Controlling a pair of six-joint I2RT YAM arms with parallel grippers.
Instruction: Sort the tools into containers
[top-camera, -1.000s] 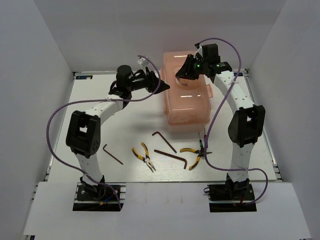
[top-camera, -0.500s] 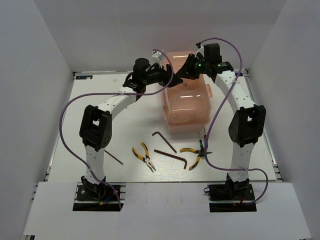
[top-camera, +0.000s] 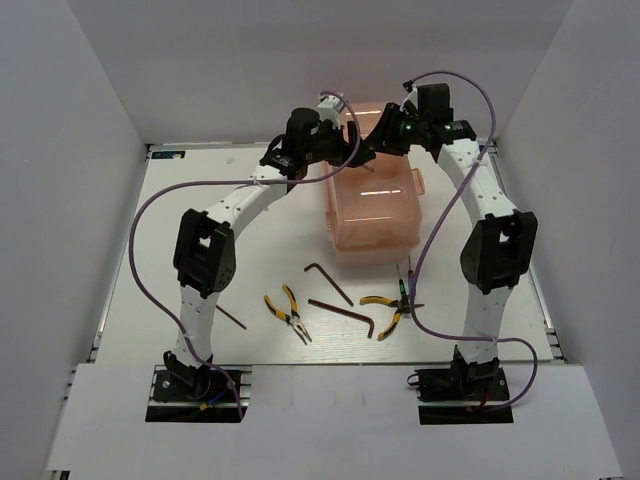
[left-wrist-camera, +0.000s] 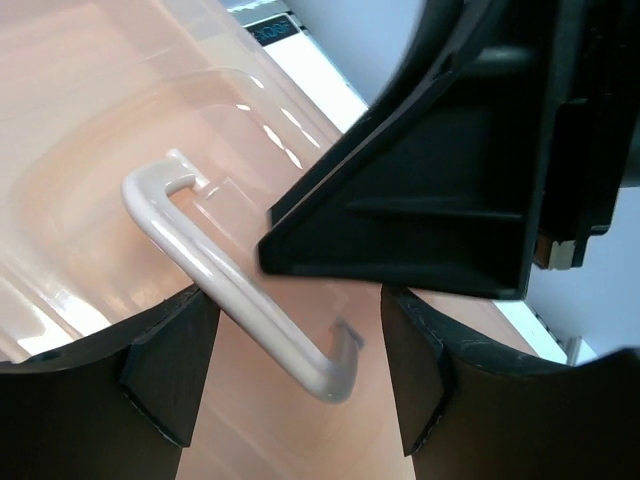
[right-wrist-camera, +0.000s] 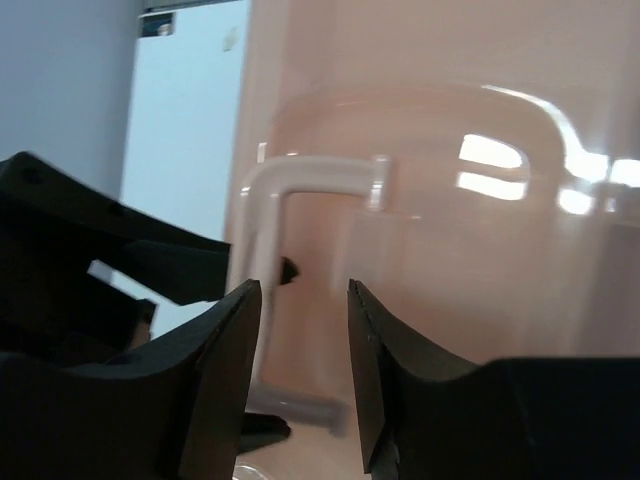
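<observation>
White-walled booth, white table (top-camera: 120, 250). From above: one salmon-pink translucent toolbox (top-camera: 372, 225) sits at the back centre with its lid down. The tools lie loose on the table in front of it, none of them in the box. There are three dark L-shaped hex keys (top-camera: 328, 282), one at the left partly under the left arm and two in the middle. There are two yellow-handled pliers (top-camera: 288, 313), one left of centre and one further right. A thin dark item (top-camera: 408, 292) beside the purple cable (top-camera: 425, 240) is too small to identify. The left gripper (top-camera: 352, 152) and right gripper (top-camera: 382, 138) meet nose to nose over the box's far end. A small sticker (top-camera: 168, 154) at the table's back-left corner has print too small to read. Left wrist: the fingers (left-wrist-camera: 165, 375) are spread, nothing clamped. One white handle (left-wrist-camera: 225, 285) on the pink lid runs through the gap between them. The right gripper's black body fills the upper right. Right wrist: the fingers (right-wrist-camera: 215, 385) are parted, gripping nothing. The handle lies beyond them, its long bar just past the left finger's edge. The left gripper is a dark shape at the left.
</observation>
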